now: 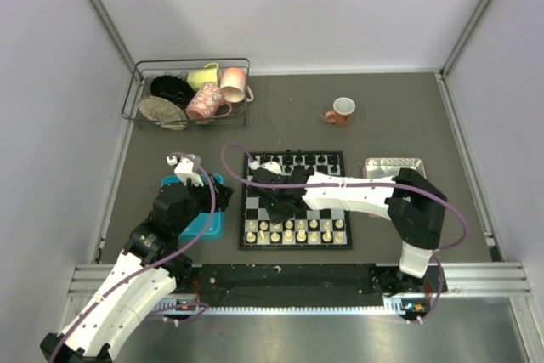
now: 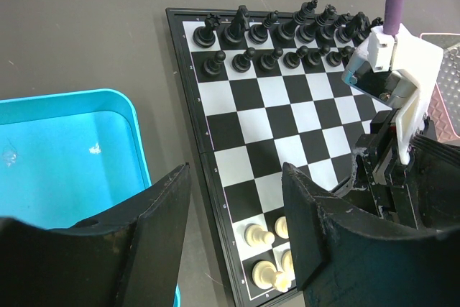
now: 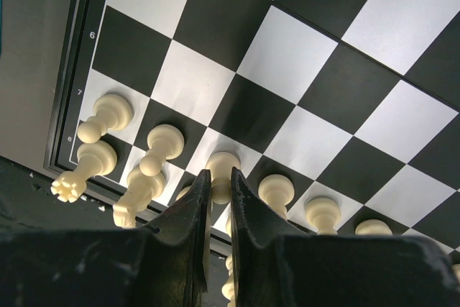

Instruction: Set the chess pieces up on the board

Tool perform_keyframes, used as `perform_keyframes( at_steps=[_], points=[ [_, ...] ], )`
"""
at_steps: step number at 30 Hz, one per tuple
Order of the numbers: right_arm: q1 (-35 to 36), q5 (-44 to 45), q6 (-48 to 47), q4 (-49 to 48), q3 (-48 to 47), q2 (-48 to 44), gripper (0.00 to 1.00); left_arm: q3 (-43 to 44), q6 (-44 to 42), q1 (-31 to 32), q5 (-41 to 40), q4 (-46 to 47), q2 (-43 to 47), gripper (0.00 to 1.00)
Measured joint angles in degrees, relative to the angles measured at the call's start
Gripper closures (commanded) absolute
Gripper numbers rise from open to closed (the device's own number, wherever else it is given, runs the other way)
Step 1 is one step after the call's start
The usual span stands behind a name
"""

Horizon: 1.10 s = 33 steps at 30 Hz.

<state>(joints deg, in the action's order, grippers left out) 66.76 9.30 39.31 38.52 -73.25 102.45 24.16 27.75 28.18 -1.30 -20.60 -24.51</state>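
- Top view: the board [image 1: 252, 201] lay mid-table, with the white chess pieces [image 1: 293, 229] upright in two rows along its near edge. The right arm stretched leftward across it, right gripper [image 1: 270, 197] low. The left gripper [image 1: 219, 195] hung over the blue tray [image 1: 204, 225].
- Left wrist: fingers [image 2: 165, 213] were spread wide.
- Right wrist: border numerals 6 and 7 were readable. The fingers [image 3: 190, 221] were nearly together at a pawn [image 3: 221, 167]; I cannot tell if they gripped it.

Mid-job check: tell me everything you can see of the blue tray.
The blue tray is a shallow turquoise rectangle with rounded corners and a raised rim, glossy like plastic. It lies flat on the grey table just left of the board, a strip of table between them. The part in view holds no pieces, only a pale speck. The left arm hides part of it from above.
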Motion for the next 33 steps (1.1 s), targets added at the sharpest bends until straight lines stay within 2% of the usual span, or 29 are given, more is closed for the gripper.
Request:
perform_keyframes(
  at_steps=[3,16,22,28,33],
  points=[
    [0.0,0.0,0.2,0.0,0.0,0.0,0.8,0.0,0.0,0.0,0.0,0.0,0.0,0.41],
    [0.0,0.3,0.4,0.0,0.0,0.1,0.7,0.0,0.0,0.0,0.0,0.0,0.0,0.39],
    [-0.1,1.5,0.3,0.0,-1.1,-0.9,0.58,0.0,0.0,0.0,0.0,0.0,0.0,0.34],
    [-1.5,3.1,0.3,0.2,-0.8,-8.2,0.5,0.0,0.0,0.0,-0.5,-0.2,0.0,0.29],
    [-4.7,5.0,-0.4,0.0,1.9,-18.2,0.38,0.4,0.0,0.0,-1.7,-1.3,-0.1,0.27]
  ],
)
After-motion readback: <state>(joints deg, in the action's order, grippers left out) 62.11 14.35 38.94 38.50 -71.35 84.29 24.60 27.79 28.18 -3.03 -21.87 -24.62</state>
